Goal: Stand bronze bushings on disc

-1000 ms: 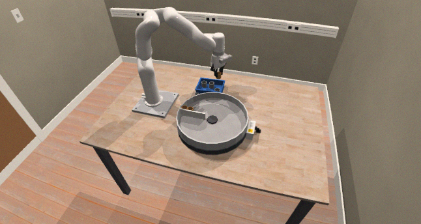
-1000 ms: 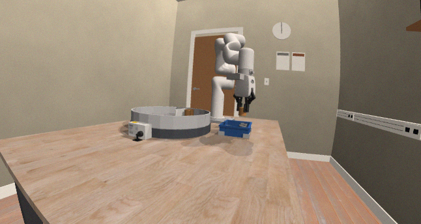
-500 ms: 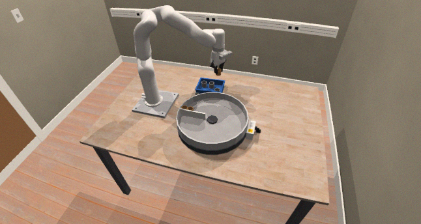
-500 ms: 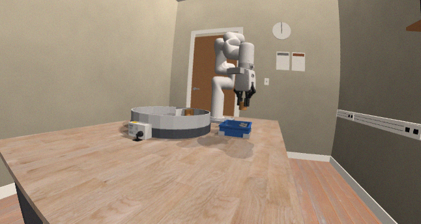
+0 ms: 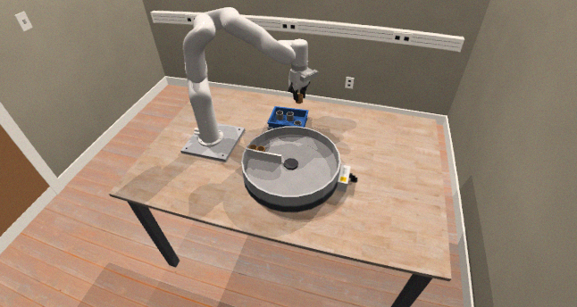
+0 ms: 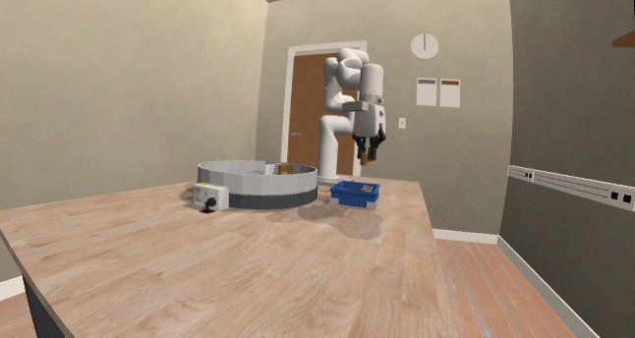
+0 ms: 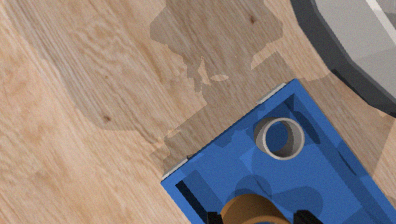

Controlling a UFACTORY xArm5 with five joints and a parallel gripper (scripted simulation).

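My gripper is shut on a bronze bushing, held in the air above the blue crate. Three steel bushings stand in the crate: one at the left, one in the middle and one near the front right corner. The wrist view shows one steel bushing. On the turntable's disc, two bronze bushings stand side by side behind the divider, near the rim. The dark hub is at the disc's centre.
The turntable's raised wall surrounds the disc. A thin divider runs from near the hub to the wall. A white box with a black knob stands beside the turntable. The crate stands close behind the turntable.
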